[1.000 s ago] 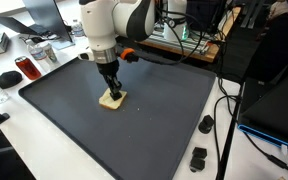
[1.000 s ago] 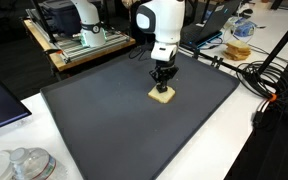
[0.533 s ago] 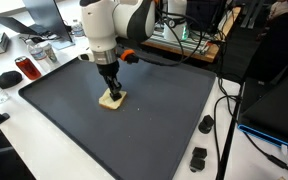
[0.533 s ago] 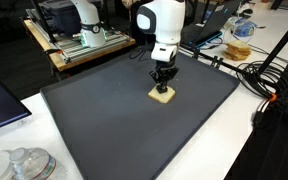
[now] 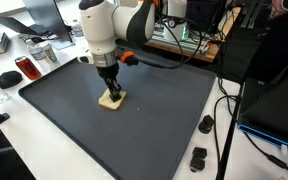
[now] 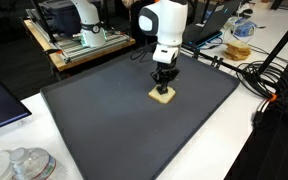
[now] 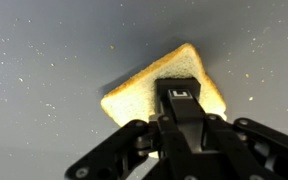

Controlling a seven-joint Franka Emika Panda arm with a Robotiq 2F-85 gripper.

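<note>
Gripper (image 5: 110, 91) still down on toast (image 5: 114, 101)

bread slice (image 7: 189, 62): pale yellow-tan face, darker tan crust rim | mat (image 7: 54, 50): dark grey — sprinkled with tiny pale flecks | gripper (image 5: 110, 88): black | arm (image 5: 102, 25): glossy white with a black joint band | table (image 6: 224, 130): white | small container (image 5: 25, 68) beside the mat: reddish-brown
</note>
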